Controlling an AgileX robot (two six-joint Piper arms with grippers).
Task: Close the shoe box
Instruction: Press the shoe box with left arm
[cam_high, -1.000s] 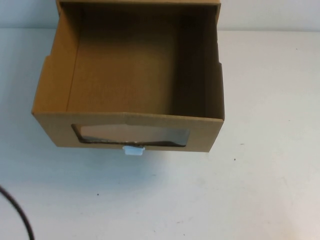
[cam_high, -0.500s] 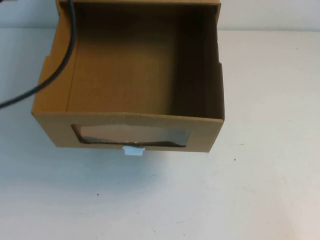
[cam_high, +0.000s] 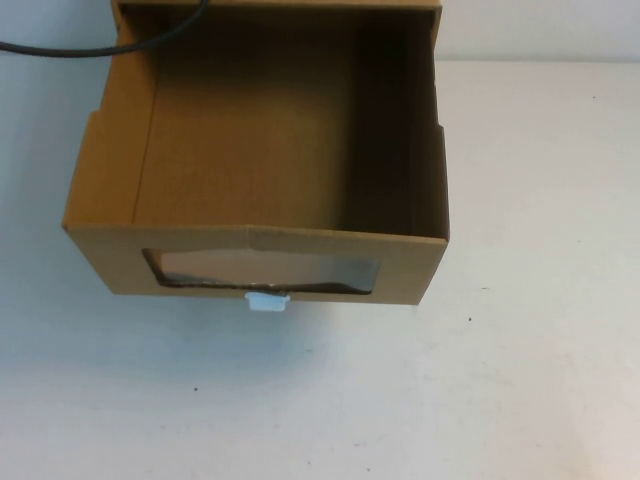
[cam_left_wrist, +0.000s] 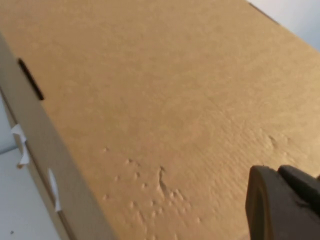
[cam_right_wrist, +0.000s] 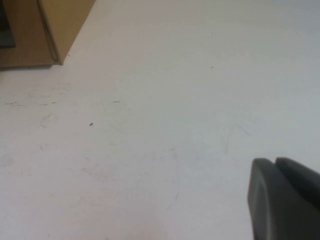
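one shoe box (cam_high: 260, 190) sitting open-topped on the desk (cam_high: 540, 300) at 12 o'clock, one white pull tab (cam_high: 267, 302) under its window | left end effector (cam_left_wrist: 280, 205) hovering close over cardboard, grip undeterminable | right end effector (cam_right_wrist: 282, 200) hovering over bare desk, grip undeterminable

front: bare table (cam_high: 400, 400) | drawer of shoe box (cam_high: 260, 160) open | cable (cam_high: 100, 45) across far-left corner

The box (cam_high: 260, 160) fills the upper left and centre of the frame, its drawer pulled out and open. A window (cam_high: 262, 270) sits in its front, a white tab (cam_high: 267, 302) just below. A black cable (cam_high: 100, 45) crosses the upper left corner. The white table (cam_high: 480, 390) fills the rest.
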